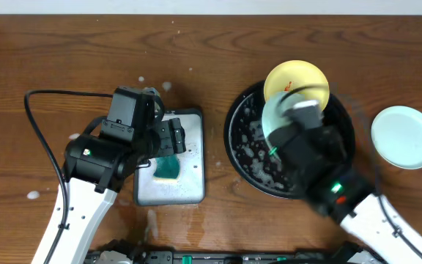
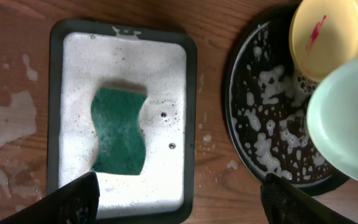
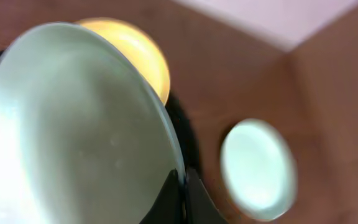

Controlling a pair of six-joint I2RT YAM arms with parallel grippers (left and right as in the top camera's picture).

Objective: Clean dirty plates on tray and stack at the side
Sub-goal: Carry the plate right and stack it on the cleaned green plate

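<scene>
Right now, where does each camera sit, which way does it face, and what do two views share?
Overhead: above the table, facing straight down; left arm and right arm show.
Left wrist: above the grey tray and sponge, facing down; open left hand at the bottom edge.
Right wrist: faces along the right hand, which pinches a tilted mint plate.
All three share the yellow plate at the black tray's rim.
</scene>
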